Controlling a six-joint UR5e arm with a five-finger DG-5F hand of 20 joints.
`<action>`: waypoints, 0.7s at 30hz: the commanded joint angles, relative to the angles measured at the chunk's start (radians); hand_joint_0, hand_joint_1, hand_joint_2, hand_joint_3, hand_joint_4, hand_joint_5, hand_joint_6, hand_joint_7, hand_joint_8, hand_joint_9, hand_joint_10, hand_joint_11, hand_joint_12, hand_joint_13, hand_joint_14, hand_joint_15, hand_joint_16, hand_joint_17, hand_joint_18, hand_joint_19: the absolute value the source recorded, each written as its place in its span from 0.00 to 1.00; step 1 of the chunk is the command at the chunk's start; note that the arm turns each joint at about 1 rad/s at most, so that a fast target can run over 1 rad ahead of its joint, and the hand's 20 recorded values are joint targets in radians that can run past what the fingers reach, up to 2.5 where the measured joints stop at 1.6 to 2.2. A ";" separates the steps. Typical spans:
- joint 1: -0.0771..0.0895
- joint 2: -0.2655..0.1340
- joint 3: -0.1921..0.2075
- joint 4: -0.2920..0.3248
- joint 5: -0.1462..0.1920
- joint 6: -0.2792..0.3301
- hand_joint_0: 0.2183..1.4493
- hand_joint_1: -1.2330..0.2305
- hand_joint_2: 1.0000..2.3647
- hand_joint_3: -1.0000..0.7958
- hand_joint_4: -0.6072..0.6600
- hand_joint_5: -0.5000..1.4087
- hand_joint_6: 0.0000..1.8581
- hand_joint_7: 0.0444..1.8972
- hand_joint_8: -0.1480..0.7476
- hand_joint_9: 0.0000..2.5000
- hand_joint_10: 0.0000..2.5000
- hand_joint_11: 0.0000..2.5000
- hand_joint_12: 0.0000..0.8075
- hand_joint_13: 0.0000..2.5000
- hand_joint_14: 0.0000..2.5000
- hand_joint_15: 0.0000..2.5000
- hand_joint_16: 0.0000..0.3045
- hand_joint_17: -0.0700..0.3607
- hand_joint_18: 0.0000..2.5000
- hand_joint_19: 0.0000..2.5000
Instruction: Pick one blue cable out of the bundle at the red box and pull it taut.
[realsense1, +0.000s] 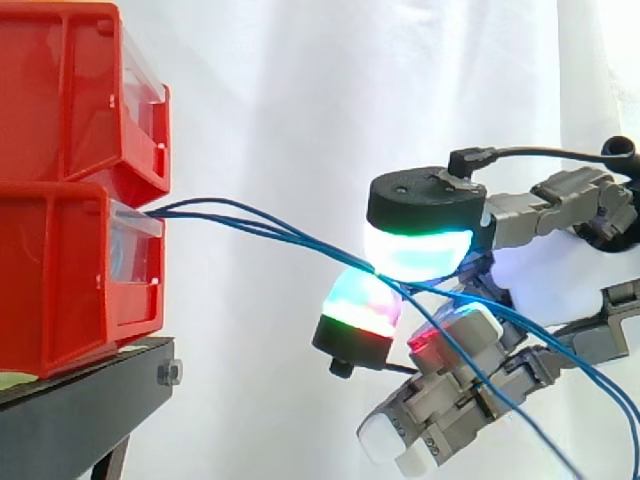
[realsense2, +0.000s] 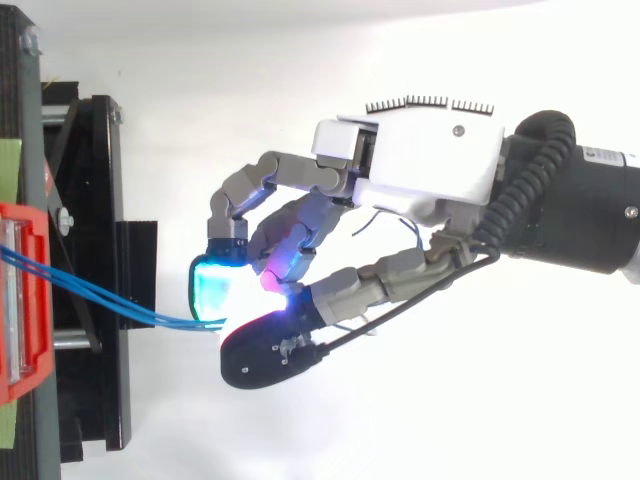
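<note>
We see thin blue cables (realsense1: 320, 246) leaving the front of the lower red box (realsense1: 60, 270), sloping down rightward, bunching together, then sagging lower right.

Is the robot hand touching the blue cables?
Touching. In the side view, the blue cables run from the red box between two glowing pads of the robot hand, which pinch them.
</note>
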 joint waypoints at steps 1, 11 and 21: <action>0.000 -0.001 0.000 0.000 0.000 0.002 0.30 0.34 0.01 0.45 0.56 0.18 0.48 0.56 0.50 0.49 0.00 0.59 0.44 0.27 0.01 0.15 0.18 0.45 0.20 0.13; 0.002 -0.002 0.000 0.011 0.006 -0.001 0.30 0.38 0.01 0.44 0.57 0.19 0.48 0.57 0.53 0.51 0.00 0.58 0.47 0.28 0.01 0.15 0.20 0.48 0.20 0.13; 0.003 -0.002 -0.002 0.054 0.023 -0.003 0.29 0.45 0.01 0.43 0.57 0.20 0.47 0.57 0.54 0.51 0.00 0.57 0.48 0.28 0.01 0.15 0.20 0.48 0.20 0.14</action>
